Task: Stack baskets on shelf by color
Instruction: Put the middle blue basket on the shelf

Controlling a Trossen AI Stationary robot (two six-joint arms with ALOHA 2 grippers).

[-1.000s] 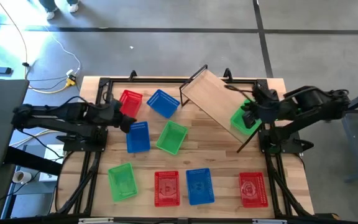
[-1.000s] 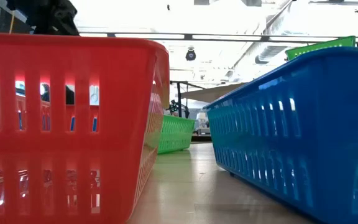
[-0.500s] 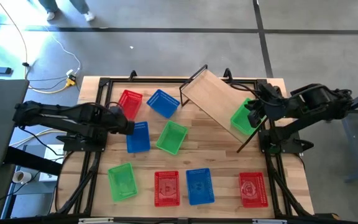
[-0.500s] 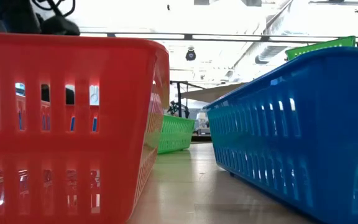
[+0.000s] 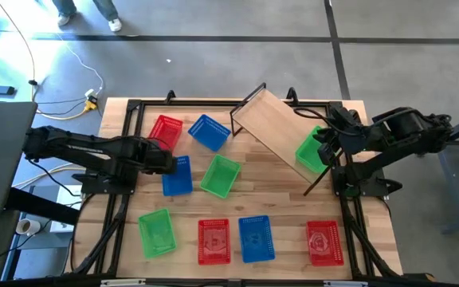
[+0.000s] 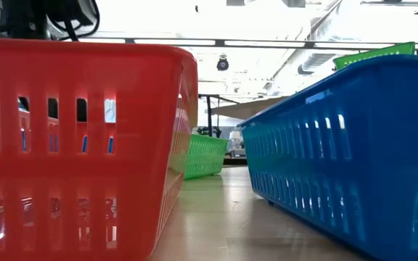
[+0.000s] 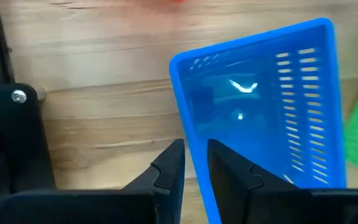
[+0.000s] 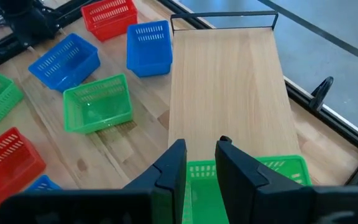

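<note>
Your left gripper has its fingers apart above the blue basket rim on the tabletop; your right gripper is part open above the green basket rim on the shelf.

Left claw is over a blue basket; right claw is near a green basket.

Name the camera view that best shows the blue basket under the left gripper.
The left wrist view: the left gripper is over the blue basket's wall close up. The high view shows that basket partly covered and small; the right wrist view shows it far off; the low view cannot place it.
</note>
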